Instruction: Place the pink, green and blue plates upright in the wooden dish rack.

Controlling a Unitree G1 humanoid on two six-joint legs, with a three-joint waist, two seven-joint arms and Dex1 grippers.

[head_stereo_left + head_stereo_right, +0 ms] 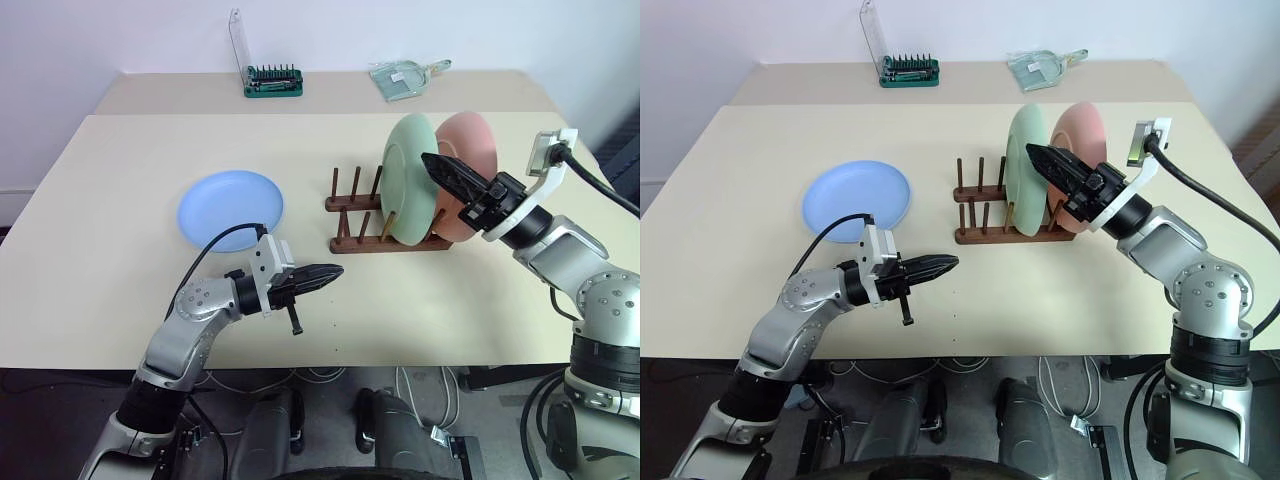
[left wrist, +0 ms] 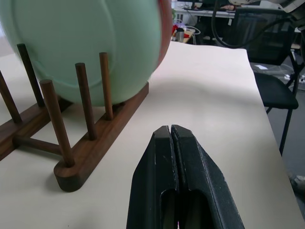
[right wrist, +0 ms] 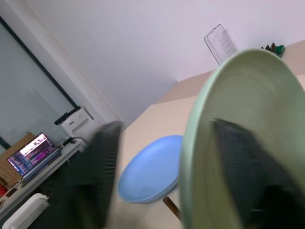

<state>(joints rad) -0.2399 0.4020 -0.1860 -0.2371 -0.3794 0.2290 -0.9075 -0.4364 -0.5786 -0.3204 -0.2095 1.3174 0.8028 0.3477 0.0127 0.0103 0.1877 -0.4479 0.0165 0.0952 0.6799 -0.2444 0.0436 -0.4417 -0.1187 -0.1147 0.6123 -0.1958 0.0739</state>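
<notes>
Left eye view: your right gripper straddles the green plate, fingers apparently spread, its rim between them | green and pink plate upright in the wooden dish rack | blue plate flat on table, awaiting pickup | left gripper closed, empty.

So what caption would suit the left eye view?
Pale green plate and salmon pink plate upright in dark wooden rack; light blue plate flat on table.
</notes>
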